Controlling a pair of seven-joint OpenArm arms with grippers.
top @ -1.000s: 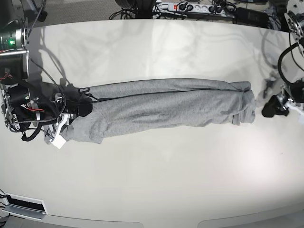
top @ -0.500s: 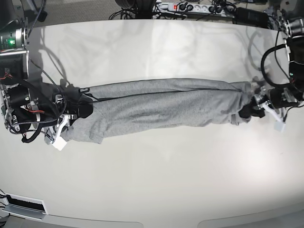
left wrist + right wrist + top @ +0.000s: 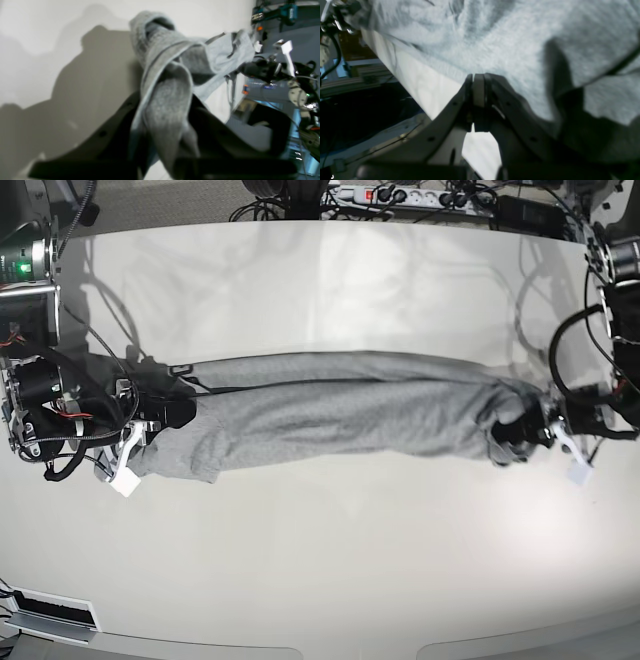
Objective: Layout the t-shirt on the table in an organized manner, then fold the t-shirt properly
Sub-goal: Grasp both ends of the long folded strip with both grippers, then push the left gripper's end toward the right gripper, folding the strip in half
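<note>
A: Item one, the left gripper (image 3: 527, 430)?

B: Came in from off the cloth and has now closed on the t-shirt (image 3: 340, 412), at the end farthest from the right gripper. Its wrist view shows a bunched fold of grey fabric pinched between the dark jaws and lifted clear of the table (image 3: 320, 560).

A: Item two, the right gripper (image 3: 165, 417)?

B: Unmoved; jaws pressed together at the t-shirt's opposite end. In its wrist view cloth lies right against the tips, so it reads as clamped on a thin edge of the fabric.

A: Meaning for the task?

B: Both ends are now held. My judgement: layout is under way, the folding not begun; the pair can tension or lift the garment to spread it.

A: Item three, condition of the t-shirt?

B: Heather grey, gathered into a long narrow roll across the table's middle, one dark seam line along its length, twisted and knotted-looking at the left gripper's end. No lettering visible. Sleeves and neck cannot be told apart.
</note>
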